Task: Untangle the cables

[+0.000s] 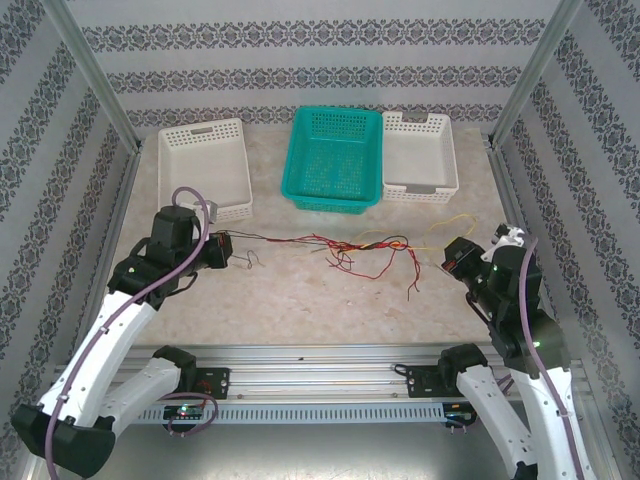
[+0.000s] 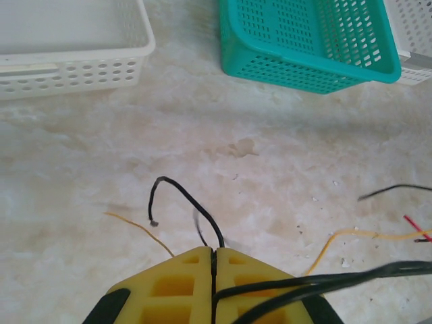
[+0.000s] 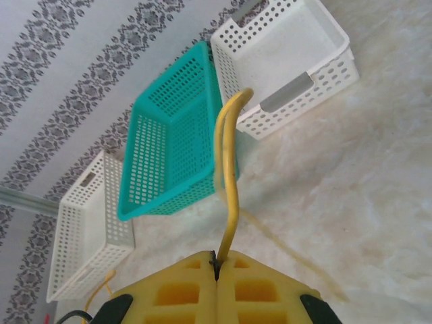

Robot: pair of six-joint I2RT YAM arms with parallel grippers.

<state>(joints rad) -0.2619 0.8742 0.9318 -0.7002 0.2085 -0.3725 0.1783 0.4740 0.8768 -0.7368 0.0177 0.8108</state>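
The cables (image 1: 365,248) lie in a red, yellow and black tangle across the middle of the table. A black cable (image 1: 275,238) runs from the tangle left to my left gripper (image 1: 230,250). In the left wrist view the left gripper (image 2: 213,253) is shut on the black cable (image 2: 192,201), whose free end curls out past the yellow pads. My right gripper (image 1: 452,256) sits at the tangle's right end. In the right wrist view the right gripper (image 3: 217,260) is shut on a yellow cable (image 3: 229,169) that arches up from the jaws.
Three baskets stand along the back: a white basket (image 1: 205,165) on the left, a teal basket (image 1: 335,160) in the middle, another white basket (image 1: 420,155) on the right. A loose thin yellow wire (image 2: 138,229) lies by the left fingers. Patterned walls close in both sides.
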